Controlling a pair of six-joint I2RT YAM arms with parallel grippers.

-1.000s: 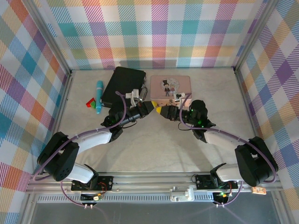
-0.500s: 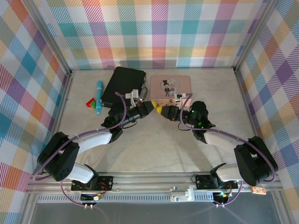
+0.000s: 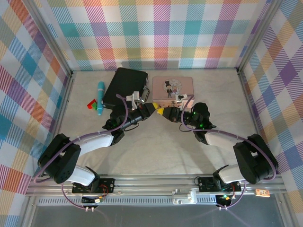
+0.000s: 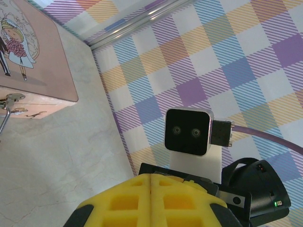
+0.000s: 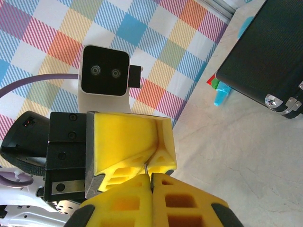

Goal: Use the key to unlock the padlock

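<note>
**Right fingers closed at the meeting point**

Far left on the table (image 3: 165, 151) lay a teal pen (image 3: 100, 97) and a black case (image 3: 124, 85). The left fingers (image 4: 156, 201) were pressed shut. The right fingers (image 5: 156, 194) had just closed against their tips, with a thin metal sliver (image 5: 146, 166) at the seam. This was probably a handover. The padlock hung at the front latch of the pink tin (image 3: 172, 86).
</note>
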